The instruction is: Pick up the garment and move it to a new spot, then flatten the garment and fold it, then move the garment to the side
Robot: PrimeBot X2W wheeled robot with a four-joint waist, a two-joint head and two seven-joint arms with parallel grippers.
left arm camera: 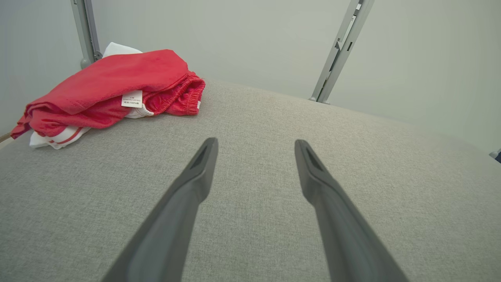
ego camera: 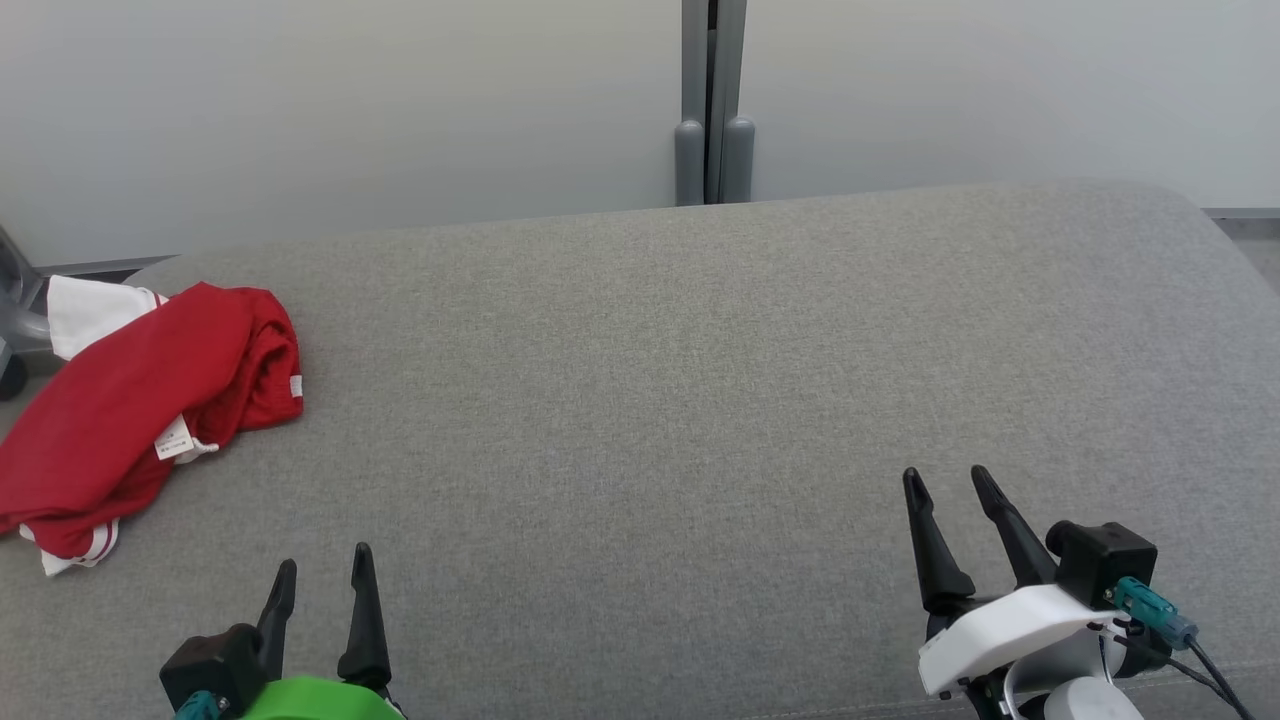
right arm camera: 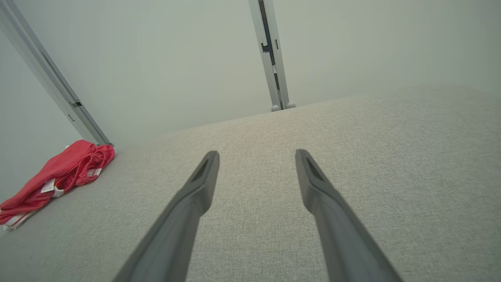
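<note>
The garment (ego camera: 140, 400) is a red pair of shorts with white trim and a white label, lying bunched at the far left edge of the grey cushioned surface (ego camera: 700, 380). The left wrist view has the garment (left arm camera: 113, 88) at its upper left, and it lies small at the left of the right wrist view (right arm camera: 58, 176). My left gripper (ego camera: 320, 565) stands open near the front left, below and to the right of the garment, apart from it. At the front right my right gripper (ego camera: 945, 478) is open, holding nothing.
A pale wall runs behind the surface, with a grey vertical post (ego camera: 713, 110) at its middle. A grey metal leg (ego camera: 20, 320) stands just past the surface's left edge, beside the garment.
</note>
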